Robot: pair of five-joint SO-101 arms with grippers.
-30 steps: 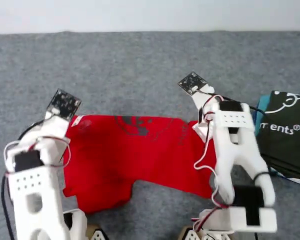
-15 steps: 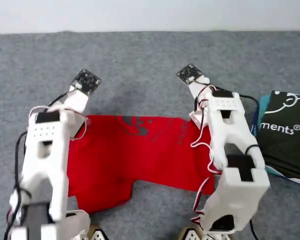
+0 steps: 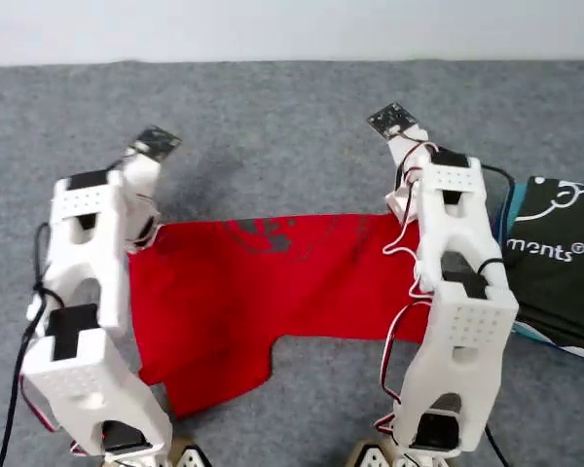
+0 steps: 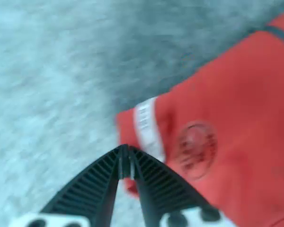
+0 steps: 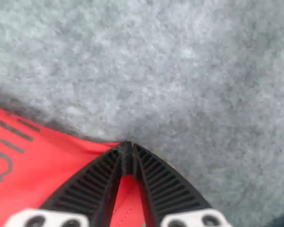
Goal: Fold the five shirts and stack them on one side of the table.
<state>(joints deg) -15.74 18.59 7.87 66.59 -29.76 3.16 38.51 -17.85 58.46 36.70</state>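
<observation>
Red shirt: The red shirt [image 3: 263, 282] lies flat across the middle of the grey worktop [image 3: 292, 126], between the two arms, its far edge running from one wrist to the other. One flap reaches toward the near edge on the left side.

Left fingers: The left gripper [image 4: 124, 163] has its fingers [image 4: 102, 182] clenched, tips pressed together with no gap. They meet at the shirt's far left corner, just beside a white band [image 4: 146, 127] along the hem and near a round print [image 4: 196, 144]. Red cloth shows right under the tips, but they are not pinching the corner.

Right fingers: The right gripper [image 5: 128, 158] is likewise closed tight, and the red edge runs in between its fingers [image 5: 154, 182]. The grasp sits at the very rim of the shirt's far right corner, with bare grey worktop just beyond the tips.

Arms: In the high view the left arm [image 3: 88, 282] stands over the shirt's left border and the right arm [image 3: 453, 292] over its right border, both wrists at the far edge.

Stack: A folded dark shirt [image 3: 555, 272] with white print rests at the right edge of the worktop, just beside the right arm and apart from the red shirt.
</observation>
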